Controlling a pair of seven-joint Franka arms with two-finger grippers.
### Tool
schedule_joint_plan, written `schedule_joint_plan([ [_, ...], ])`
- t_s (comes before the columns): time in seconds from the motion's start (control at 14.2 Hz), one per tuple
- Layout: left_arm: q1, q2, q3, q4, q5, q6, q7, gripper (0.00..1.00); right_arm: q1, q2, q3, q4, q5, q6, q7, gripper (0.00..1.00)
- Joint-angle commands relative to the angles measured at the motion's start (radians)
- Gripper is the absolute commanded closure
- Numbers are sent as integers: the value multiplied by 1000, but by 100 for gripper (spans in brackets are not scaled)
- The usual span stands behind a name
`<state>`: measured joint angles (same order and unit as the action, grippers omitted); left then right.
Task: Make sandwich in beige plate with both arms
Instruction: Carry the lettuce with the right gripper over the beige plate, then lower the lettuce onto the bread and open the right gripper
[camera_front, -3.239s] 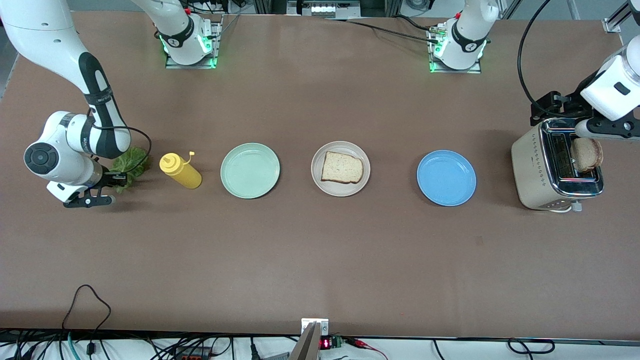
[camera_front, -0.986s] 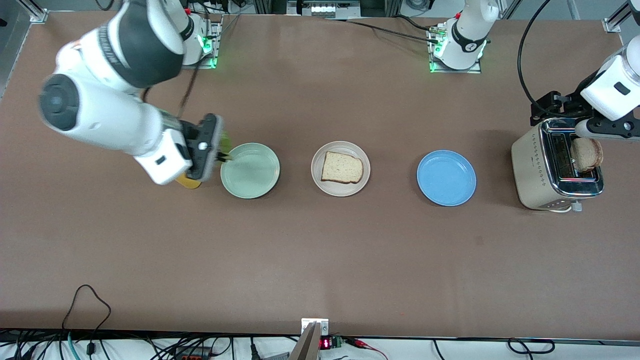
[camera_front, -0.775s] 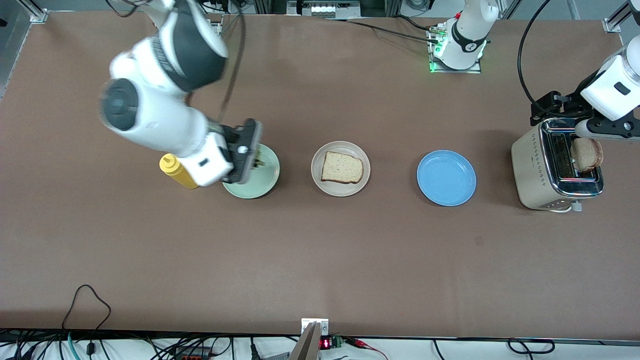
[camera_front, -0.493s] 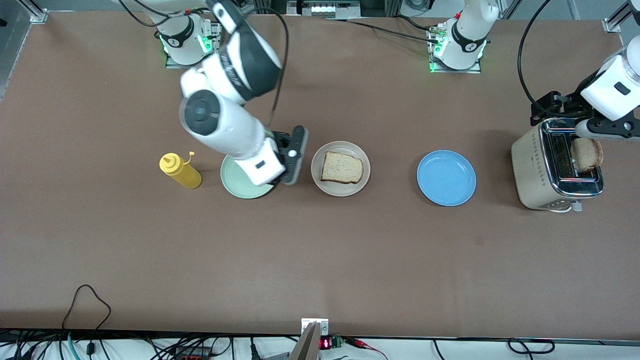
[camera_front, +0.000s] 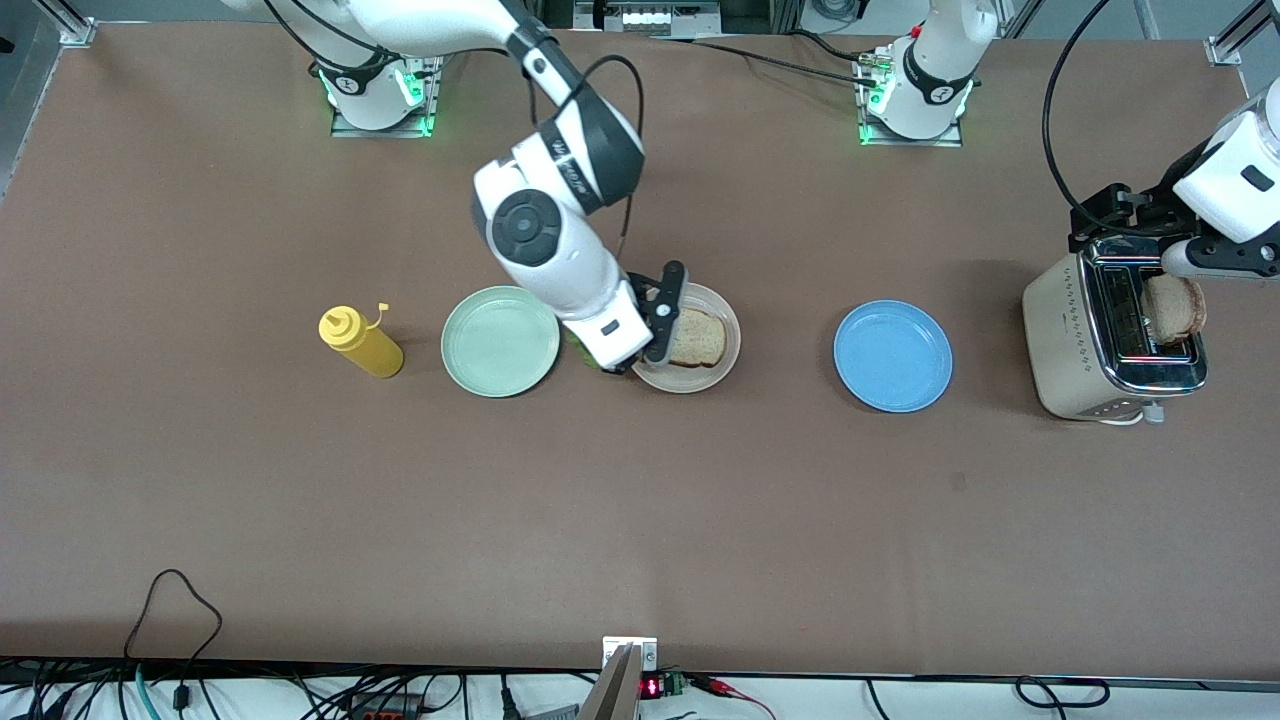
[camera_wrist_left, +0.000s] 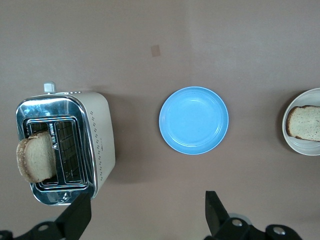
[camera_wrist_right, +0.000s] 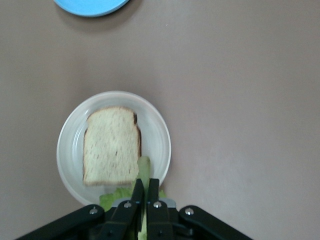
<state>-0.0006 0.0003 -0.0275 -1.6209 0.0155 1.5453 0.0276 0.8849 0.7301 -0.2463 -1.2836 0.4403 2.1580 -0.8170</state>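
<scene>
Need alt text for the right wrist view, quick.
The right claw, shut on a lettuce leaf, hangs over the rim of the beige plate, which holds one bread slice. A blue plate edge shows on the brown table.

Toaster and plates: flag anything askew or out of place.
The bread slice in the toaster stands upright in its slot, sticking up above the top. The blue plate and green plate sit flat and bare. The beige plate holds one flat slice. Nothing spilled.
</scene>
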Motion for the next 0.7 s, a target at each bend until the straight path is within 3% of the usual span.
schedule_joint_plan([
  [0.0,5,10,0,27,-9,-22,25,0,35,63,-8,32,15,74,51,100],
  [0.63,5,10,0,27,-9,-22,25,0,95,132,-8,30,15,200,248,100],
])
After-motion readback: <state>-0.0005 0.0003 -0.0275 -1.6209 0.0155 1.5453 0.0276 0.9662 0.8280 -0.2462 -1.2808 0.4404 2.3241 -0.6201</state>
